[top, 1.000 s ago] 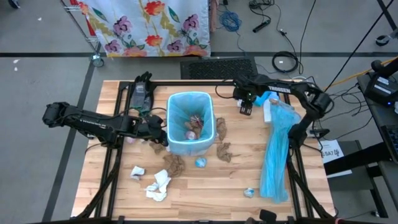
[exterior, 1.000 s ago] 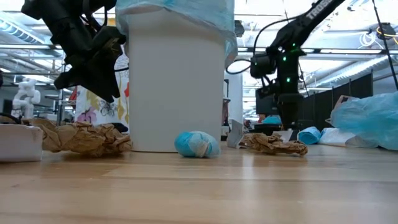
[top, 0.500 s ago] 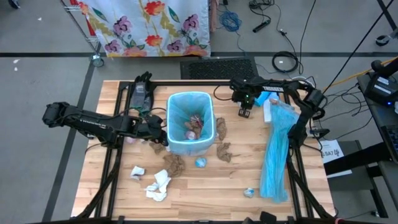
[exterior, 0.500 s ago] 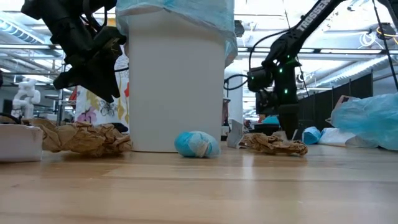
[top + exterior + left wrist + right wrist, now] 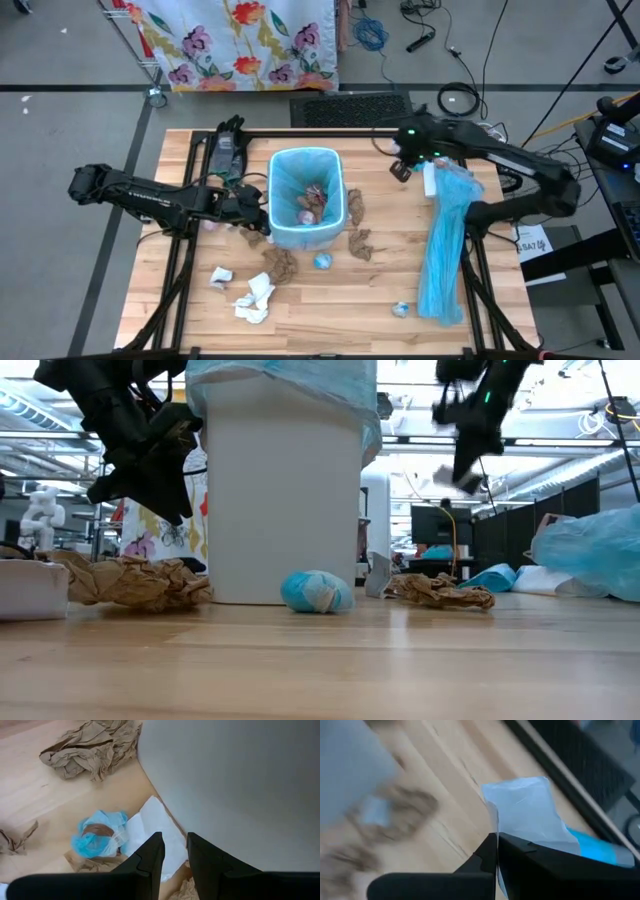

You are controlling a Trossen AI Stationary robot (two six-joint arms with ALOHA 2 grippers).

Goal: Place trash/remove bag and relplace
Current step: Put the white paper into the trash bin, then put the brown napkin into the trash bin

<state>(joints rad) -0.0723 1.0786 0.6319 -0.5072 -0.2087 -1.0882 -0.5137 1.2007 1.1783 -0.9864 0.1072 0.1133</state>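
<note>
The right gripper (image 5: pixel 400 168) has risen clear of the table to the right of the bin (image 5: pixel 306 199), fingers pinched on a pale-blue scrap (image 5: pixel 522 807), apparently carrying it binward. The left gripper (image 5: pixel 172 851), narrowly parted and empty, hovers beside the bin wall over a blue wad (image 5: pixel 97 841). Remaining trash (image 5: pixel 281 265) lies before the bin.

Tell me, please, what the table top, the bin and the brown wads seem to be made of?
The light planked table top looks like wood with a smooth finish: grain and plank seams show. The white bin seems matte plastic, lined with a thin blue film bag. The crumpled brown wads look like paper, judging by sharp creases.
</note>
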